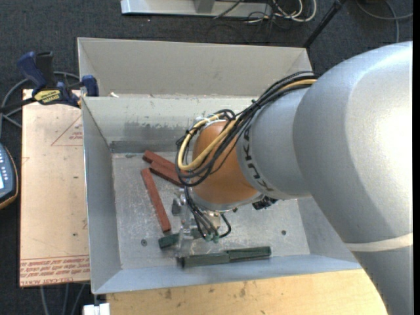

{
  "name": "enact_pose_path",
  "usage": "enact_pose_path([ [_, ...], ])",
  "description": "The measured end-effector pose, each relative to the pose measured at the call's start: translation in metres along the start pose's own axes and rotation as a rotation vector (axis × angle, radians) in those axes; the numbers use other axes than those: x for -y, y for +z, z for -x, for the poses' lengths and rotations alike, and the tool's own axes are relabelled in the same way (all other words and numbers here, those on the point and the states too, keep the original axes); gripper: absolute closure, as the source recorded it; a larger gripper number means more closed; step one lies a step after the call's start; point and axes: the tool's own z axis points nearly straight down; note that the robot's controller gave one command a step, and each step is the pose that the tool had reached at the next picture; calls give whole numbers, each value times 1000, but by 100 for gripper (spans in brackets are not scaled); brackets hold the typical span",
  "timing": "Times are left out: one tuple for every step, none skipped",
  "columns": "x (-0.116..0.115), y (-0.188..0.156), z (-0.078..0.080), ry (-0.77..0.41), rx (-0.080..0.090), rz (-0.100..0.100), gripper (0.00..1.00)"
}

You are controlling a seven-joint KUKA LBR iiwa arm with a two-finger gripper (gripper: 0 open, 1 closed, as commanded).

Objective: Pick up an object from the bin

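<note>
Camera view, starting at the claw [187, 236]: down low at the bin floor, near the 6 o'clock wall, under the orange wrist cover [213, 166] and its loops of yellow and black cable [197, 143]. Cannot tell whether spread or pressed together, being masked by its own body and wiring.

Just at its 9 o'clock, a small dark green block [167, 241], flat on the floor, long axis roughly 9 to 3; touching or apart, cannot tell. Just at 6 o'clock, a long dark green bar [230, 255] along the front wall, long axis 9 to 3, its 3 o'clock end slightly higher in view.

Toward 10 o'clock, a long red-brown stick [156, 203] running 11 to 5, lower end near the block. Farther out at 11, two shorter red-brown pieces [161, 164], touching each other.

From 3 o'clock, the thick grey arm [341, 143], covering that side of the grey metal bin [98, 189]. Bin floor pale and scuffed. Outside, dark floor [39, 18] and loose cables [289, 2] at 12 o'clock.
</note>
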Motion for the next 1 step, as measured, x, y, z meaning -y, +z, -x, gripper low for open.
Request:
enact_pose_path([
  [-1,-2,-7,-144,10,3,0],
])
